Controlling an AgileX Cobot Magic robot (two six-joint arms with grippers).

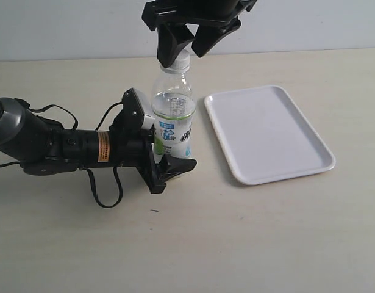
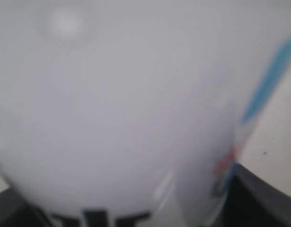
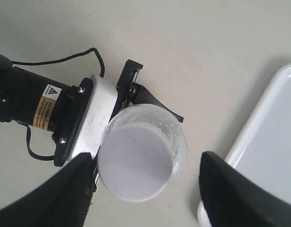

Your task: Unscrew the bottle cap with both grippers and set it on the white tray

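Two grippers work on one bottle (image 1: 173, 104) in the exterior view. The left gripper (image 1: 166, 143) lies low along the table (image 1: 266, 244), its jaws closed on the bottle's labelled lower body and holding it upright. An orange-yellow band (image 1: 102, 146) rings the arm just behind it. The right gripper (image 1: 185, 56) hangs over the bottle with its jaws spread, one on each side of the bottle cap (image 1: 183, 60), which sits on the neck between them. The white tray (image 1: 269, 131) lies flat on the far side of the bottle from the left gripper, near but apart. In the left wrist view the bottle fills nearly everything, blurred and right against the camera, with dark fingers (image 2: 266, 201) at its edges. In the right wrist view the cap lies between the right gripper's fingers (image 3: 230, 189). A strip of table shows between this finger and the cap. The other finger comes up to the cap's edge, though I cannot tell whether it touches. The tray's corner shows on the inner side of the first finger.
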